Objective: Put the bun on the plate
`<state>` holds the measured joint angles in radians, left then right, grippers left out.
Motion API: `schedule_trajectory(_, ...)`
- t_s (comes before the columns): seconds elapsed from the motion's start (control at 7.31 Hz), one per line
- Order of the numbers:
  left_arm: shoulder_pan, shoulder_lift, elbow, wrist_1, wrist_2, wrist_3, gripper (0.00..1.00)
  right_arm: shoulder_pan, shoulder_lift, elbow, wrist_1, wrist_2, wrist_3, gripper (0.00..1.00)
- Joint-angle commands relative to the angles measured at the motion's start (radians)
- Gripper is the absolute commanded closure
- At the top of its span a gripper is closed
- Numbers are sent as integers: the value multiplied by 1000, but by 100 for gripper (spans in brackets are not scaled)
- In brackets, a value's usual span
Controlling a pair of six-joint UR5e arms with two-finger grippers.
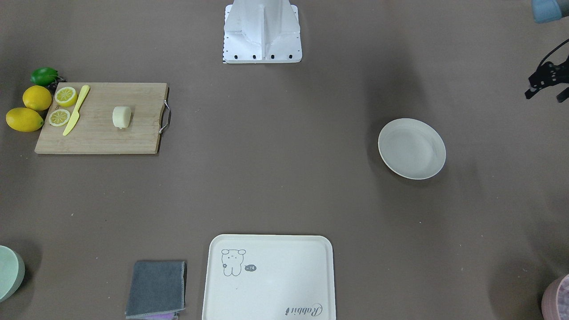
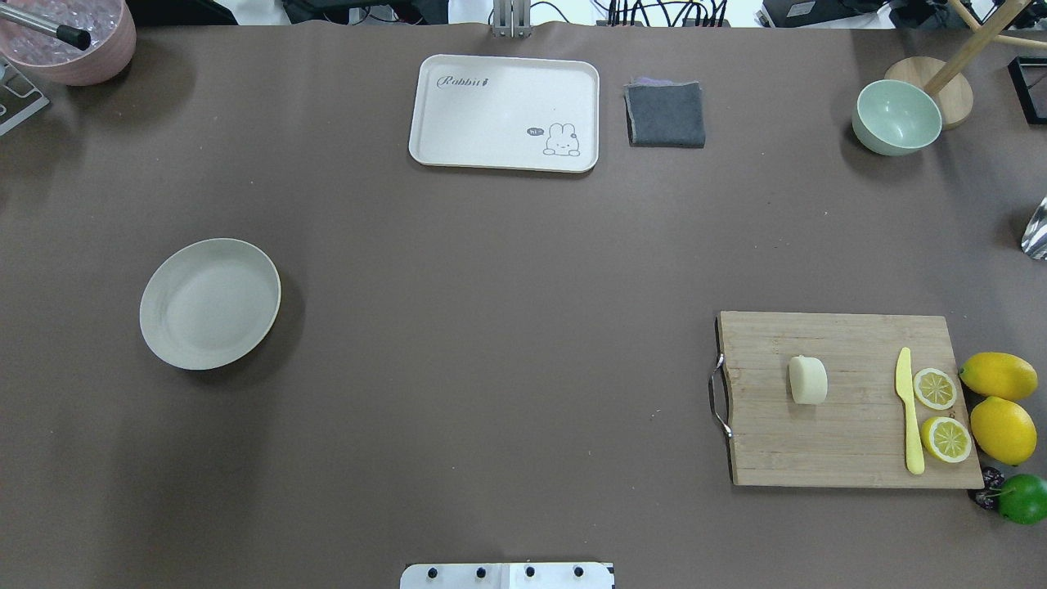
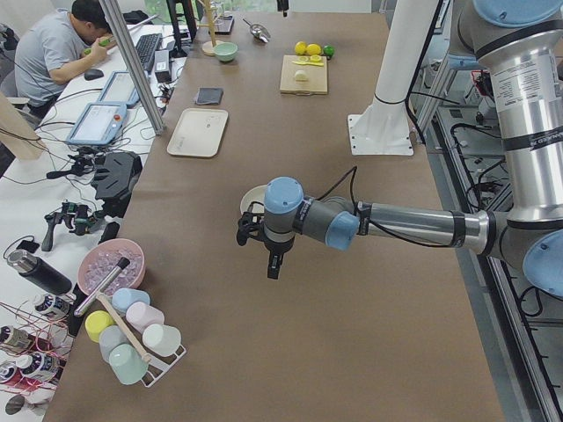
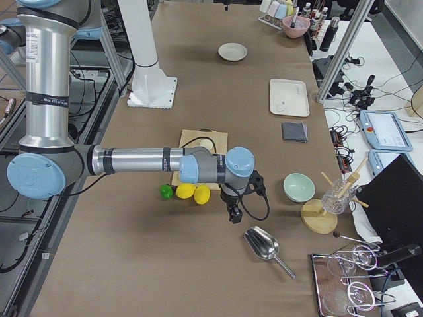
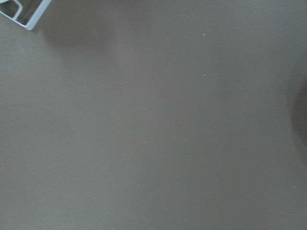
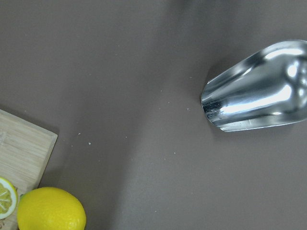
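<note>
a: where is the bun (image 2: 808,379) right now?
b: on the cutting board (image 2: 818,442), near its middle, on the robot's right half of the table (image 2: 491,327). a yellow knife (image 2: 908,413) and two lemon halves (image 2: 935,388) lie further out on the same board. whole lemons (image 2: 998,376) and a lime (image 2: 1022,497) sit just past its outer edge.
a: and the plate (image 2: 210,303)?
b: bare, and well apart from the bun, over on the left half.
a: which arm is nearer the bun?
b: the right one, i'd say. in the right side view the right fingers (image 4: 234,211) hang over the table beyond the lemons, between them and a metal scoop (image 6: 256,91). from there the bun lies back toward the table's middle, across the lemons, the halves and the knife.
a: are they open?
b: yes, wide open. they show only in that side view, and the wrist camera catches none of them. they don't have the bun, since it's on the board.
a: and the left fingers (image 3: 274,261)?
b: over the table's left end, out past the plate and far from the bun. they're too small and dark to tell how far open.
a: how does the bun lie?
b: its long axis seems to run away from the robot, roughly parallel with the knife. i'd judge a grip across its short width suits best.
</note>
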<state>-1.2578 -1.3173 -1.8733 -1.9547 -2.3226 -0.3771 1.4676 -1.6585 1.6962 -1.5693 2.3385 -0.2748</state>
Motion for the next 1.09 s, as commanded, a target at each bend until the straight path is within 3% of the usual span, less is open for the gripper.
schedule_trajectory(0.0, 151, -83, 75, -125, 11, -219, 16, -3, 0, 0, 0, 37, -1, 0)
schedule_trajectory(0.27, 247, -132, 94, -128, 92, -323, 20, -3, -1, 2, 0, 48, -1, 0)
schedule_trajectory(0.55, 316, -222, 124, -130, 92, -443, 26, -6, -1, 0, 0, 47, 6, 0)
schedule_trajectory(0.96, 342, -284, 244, -194, 92, -459, 29, -6, -4, 5, 0, 48, 3, 0)
